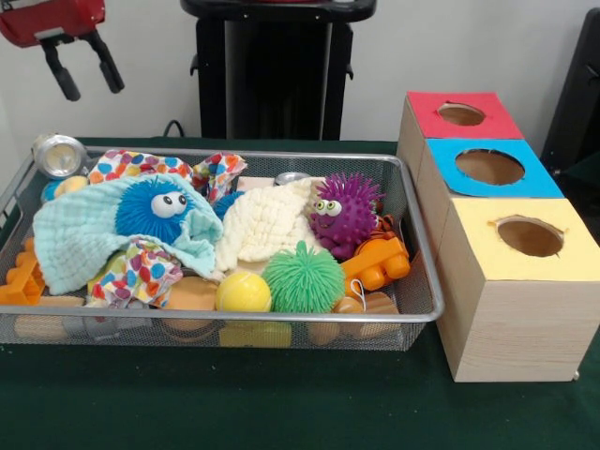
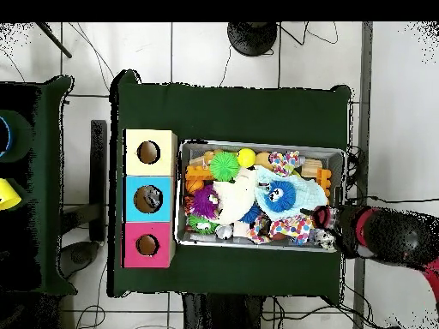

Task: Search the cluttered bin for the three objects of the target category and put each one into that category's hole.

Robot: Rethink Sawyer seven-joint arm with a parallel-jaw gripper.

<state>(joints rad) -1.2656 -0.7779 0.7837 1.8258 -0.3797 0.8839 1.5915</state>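
The wire mesh bin [image 1: 424, 281] sits on the green table [image 1: 281, 403], packed nearly to its rim, so little bare mesh shows between the toys; the clearest room lies above the pile and on the cloth in front of the bin; just beside it stand three wooden boxes with round holes in their tops, the yellow-topped box [image 1: 562, 258] nearest the camera, the blue-topped box [image 1: 539, 178] in the middle, the red-topped box [image 1: 497, 117] farthest; in the bin, a blue fuzzy ball with eyes [image 1: 155, 211] rests on a pale green cloth [image 1: 80, 239], a purple spiky ball with eyes [image 1: 345, 214] lies beside a cream cloth [image 1: 262, 225], a green spiky ball [image 1: 302, 278] and a yellow ball [image 1: 244, 292] sit against the front wall, and an orange block [image 1: 377, 262] lies near the boxes' side; the gripper [image 1: 84, 66] hangs above the bin's far corner, clear of everything, its two black fingers [image 1: 61, 73] spread apart and holding nothing; from overhead the arm [image 2: 390, 236] reaches in over the bin's end opposite the boxes.
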